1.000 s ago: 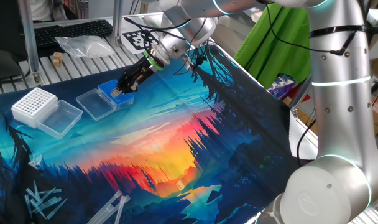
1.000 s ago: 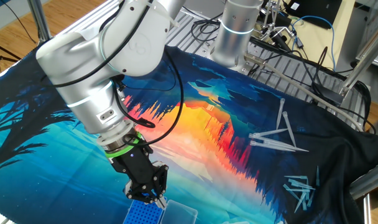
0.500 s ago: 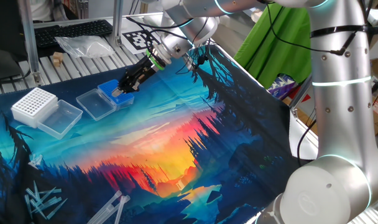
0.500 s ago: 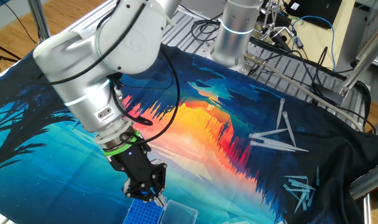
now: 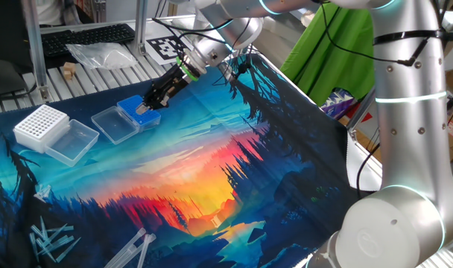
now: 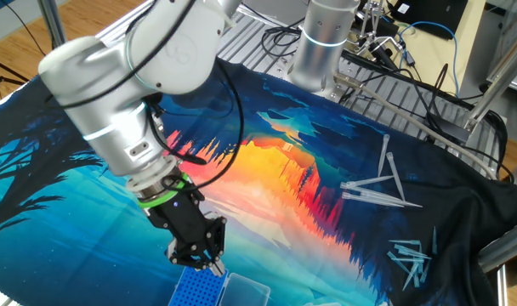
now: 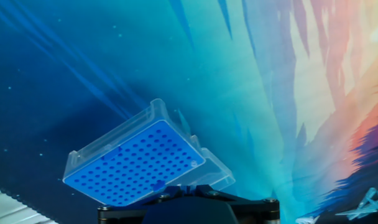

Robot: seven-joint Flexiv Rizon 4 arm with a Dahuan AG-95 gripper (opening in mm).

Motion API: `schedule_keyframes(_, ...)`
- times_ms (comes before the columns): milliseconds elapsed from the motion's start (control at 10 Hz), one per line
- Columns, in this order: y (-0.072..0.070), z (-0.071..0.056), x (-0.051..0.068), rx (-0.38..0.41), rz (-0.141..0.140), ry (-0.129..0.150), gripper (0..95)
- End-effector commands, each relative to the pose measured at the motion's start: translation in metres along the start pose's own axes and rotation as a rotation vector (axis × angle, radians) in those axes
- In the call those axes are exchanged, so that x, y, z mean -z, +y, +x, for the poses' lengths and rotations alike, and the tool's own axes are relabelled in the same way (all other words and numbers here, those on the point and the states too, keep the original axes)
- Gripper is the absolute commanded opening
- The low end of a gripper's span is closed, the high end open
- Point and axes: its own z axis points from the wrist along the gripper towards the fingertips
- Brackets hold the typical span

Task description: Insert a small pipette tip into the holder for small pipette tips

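Showing no readable writing, only a black-and-white marker (image 5: 167,46) sits behind the mat. Clenched gripper (image 5: 144,106) hangs just over the blue holder (image 5: 135,111), lid open beside the white rack (image 5: 40,125); any tip between its fingers is too small to see.

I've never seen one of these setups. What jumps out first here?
The tablecloth, a vivid sunset-and-forest print in teal, orange and red, covers most of the table. Over its far side, a big silver arm holds its black tool above a small blue rack full of tiny holes, while clear pipette tips lie scattered elsewhere.
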Motion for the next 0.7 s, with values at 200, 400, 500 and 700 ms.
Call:
schedule_keyframes(200,-0.004,0.003,0.006,0.022,0.003,-0.029,0.0)
schedule_keyframes(400,-0.015,0.014,0.016,0.165,0.03,-0.112,0.0)
schedule_keyframes(500,-0.024,0.022,0.024,0.272,0.041,-0.142,0.0)
schedule_keyframes(700,-0.033,0.03,0.028,0.367,0.038,-0.197,0.0)
